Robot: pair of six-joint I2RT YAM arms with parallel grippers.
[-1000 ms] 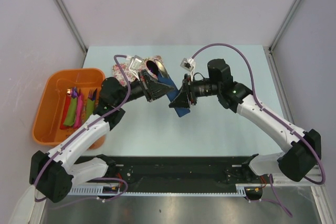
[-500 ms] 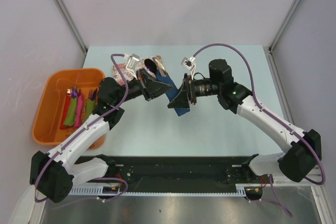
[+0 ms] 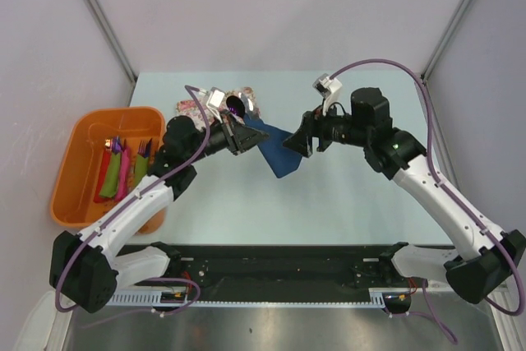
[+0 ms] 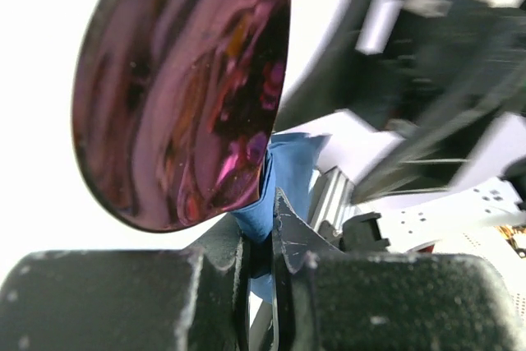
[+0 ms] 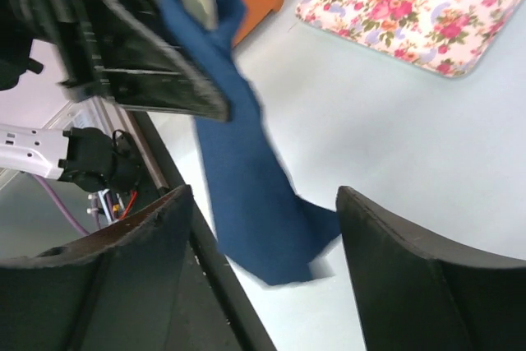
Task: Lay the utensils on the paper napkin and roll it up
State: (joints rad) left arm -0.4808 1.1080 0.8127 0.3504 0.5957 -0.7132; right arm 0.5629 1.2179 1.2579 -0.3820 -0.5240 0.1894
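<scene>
The dark blue paper napkin (image 3: 276, 154) hangs above the table from my left gripper (image 3: 245, 133), drooping down to the right. In the left wrist view the jaws (image 4: 267, 219) are shut on a fold of the napkin (image 4: 288, 166). A shiny purple spoon bowl (image 4: 189, 88), one of the utensils, sticks out beyond the fingers, seemingly caught in the same grip. It shows from above as a dark oval (image 3: 237, 104). My right gripper (image 3: 294, 141) stands open just right of the napkin, holding nothing. Its fingers (image 5: 427, 277) frame the napkin's loose lower end (image 5: 246, 195).
An orange bin (image 3: 82, 145) at the left holds red, pink and green rolled napkins (image 3: 123, 172). A floral tray (image 3: 187, 108) lies behind the left gripper and shows again at the top right of the right wrist view (image 5: 419, 6).
My right gripper has opened, let go of the napkin and drawn back to the right. The napkin now hangs from the left gripper alone, which moved slightly down.
</scene>
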